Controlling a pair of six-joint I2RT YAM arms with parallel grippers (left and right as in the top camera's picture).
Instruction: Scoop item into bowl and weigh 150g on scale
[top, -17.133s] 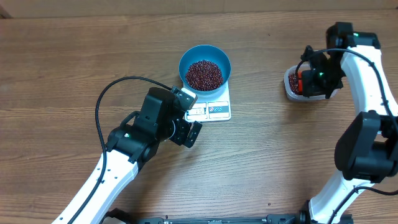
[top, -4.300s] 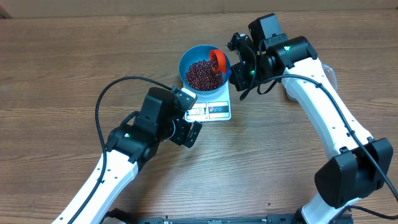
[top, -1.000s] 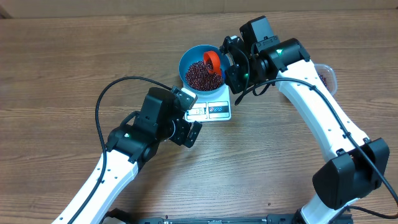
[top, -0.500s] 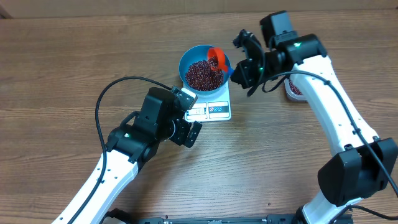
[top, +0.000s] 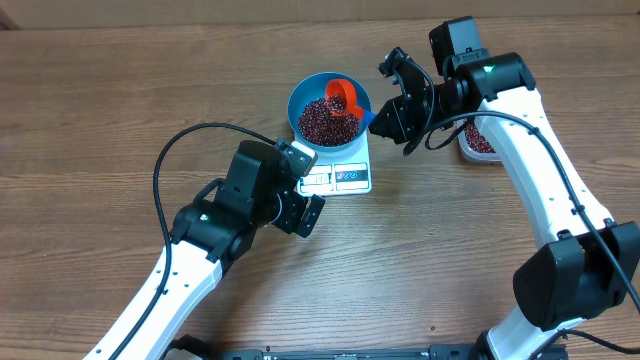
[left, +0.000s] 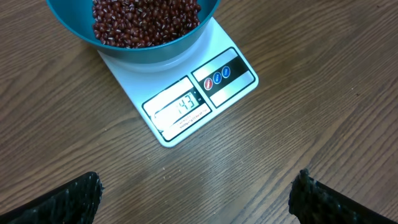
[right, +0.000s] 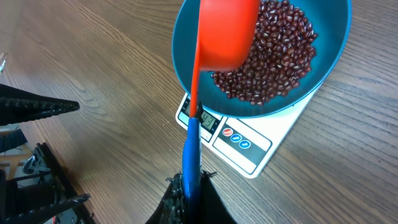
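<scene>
Topping-up step: right claw (right: 189, 185), closed on the scoop (right: 225, 31) handle, tips it over the beans (right: 273, 56) in the bowl (right: 333, 71). Left claw (left: 196, 194) open. Next: add sparingly, check the scale (left: 180, 109).

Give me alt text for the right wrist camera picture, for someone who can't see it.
A red scoop with a blue handle, gripped by the right tool at the bottom edge, hangs over a blue bowl holding small dark red beans. The bowl sits on a white kitchen scale on a wooden table.
</scene>
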